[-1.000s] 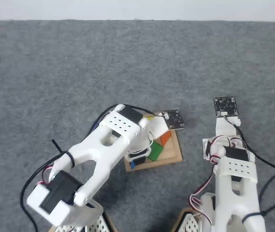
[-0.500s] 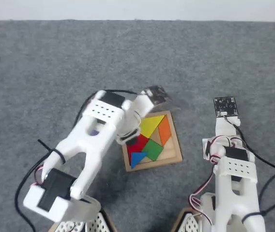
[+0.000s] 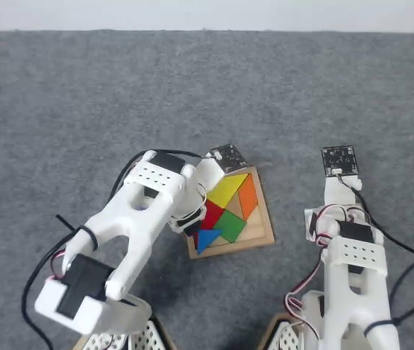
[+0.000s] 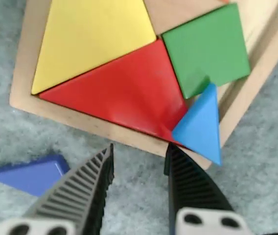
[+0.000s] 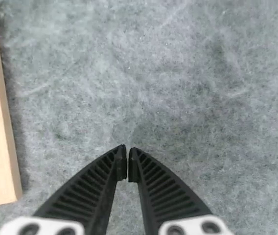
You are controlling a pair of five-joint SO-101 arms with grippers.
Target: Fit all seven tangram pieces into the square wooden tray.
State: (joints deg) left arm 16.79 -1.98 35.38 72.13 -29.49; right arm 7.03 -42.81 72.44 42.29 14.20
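High view: tray (image 3: 267, 226) sits toward the table's (image 3: 83, 95) near edge, between the two arms. Yellow triangle (image 3: 225, 191), orange piece (image 3: 248, 198), red triangle (image 3: 211, 215) and green square (image 3: 229, 224) lie inside it. Light blue triangle (image 3: 207, 239) is at the tray's near corner. Left arm (image 3: 141, 219) hangs over the tray's side toward the table's left edge. Right arm (image 3: 353, 255) is well apart, on the other side.

Left wrist view: left gripper (image 4: 139, 149) is empty, jaws apart, just outside the tray rim. Light blue triangle looks tilted, riding over the rim, probably not seated. Dark blue piece (image 4: 29, 174) lies on the table just beside the tray. Bare wood shows next to the green square. Judgement: filling step, unfinished; next, seat the light blue triangle, or grasp the dark blue piece. The rim and the crooked triangle stand in the way.

Right wrist view: right gripper (image 5: 127, 164) is empty, tips together, over bare table beside the tray's edge.
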